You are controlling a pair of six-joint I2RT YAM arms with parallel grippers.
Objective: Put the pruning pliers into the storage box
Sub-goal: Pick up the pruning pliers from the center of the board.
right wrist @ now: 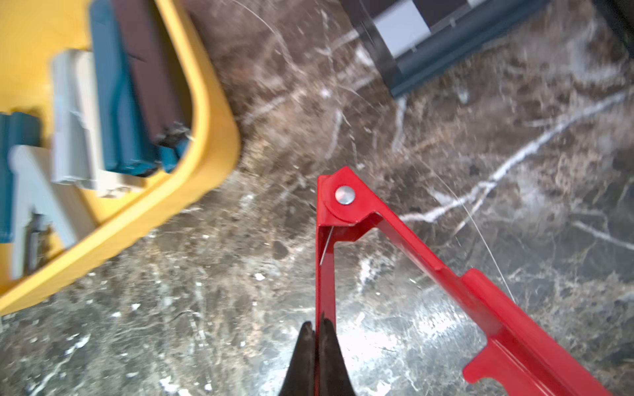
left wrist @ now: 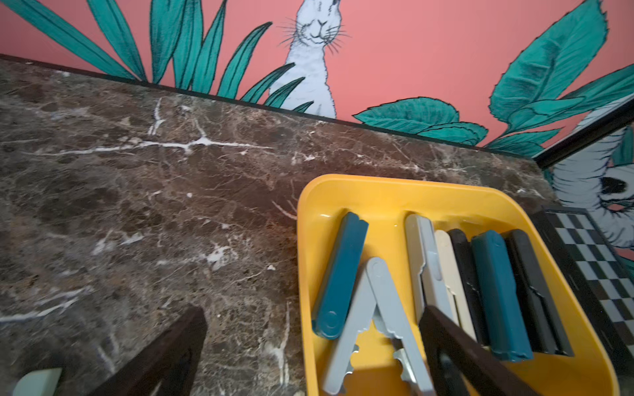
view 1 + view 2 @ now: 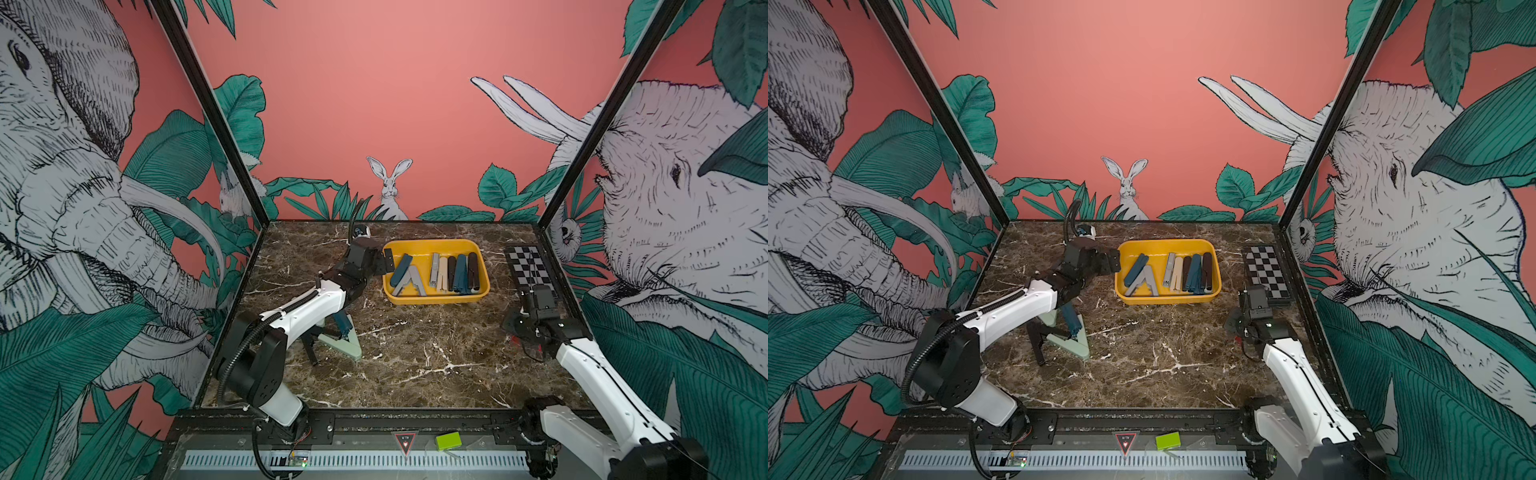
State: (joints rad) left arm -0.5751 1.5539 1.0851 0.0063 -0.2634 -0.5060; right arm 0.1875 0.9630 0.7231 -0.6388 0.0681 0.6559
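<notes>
Landmark: storage box (image 3: 436,300). On its near side the marble table (image 3: 415,374) lies bare between both arms, up to the front edge.

Near-left of the box: mint pliers (image 3: 347,347), an open V with its apex toward the front edge. Teal pliers (image 3: 343,322) and black pliers (image 3: 309,351) lie close by, partly under the left arm.

Near-right: right gripper (image 1: 319,329) pinched tight on one arm of the red pliers (image 1: 343,216). They form an open V, hinge away from the fingers, clear of the box corner.

Over the left rim: left gripper (image 3: 383,262), spread wide, empty.

Inside:
- five folded pliers (image 3: 460,272), long axes near-to-far
- tilted teal pliers (image 2: 339,274)
- grey V pliers (image 2: 374,319), hinge toward the far rim

Right of the box a gap, then the chequered board (image 3: 532,266). Behind the box, a free strip.
</notes>
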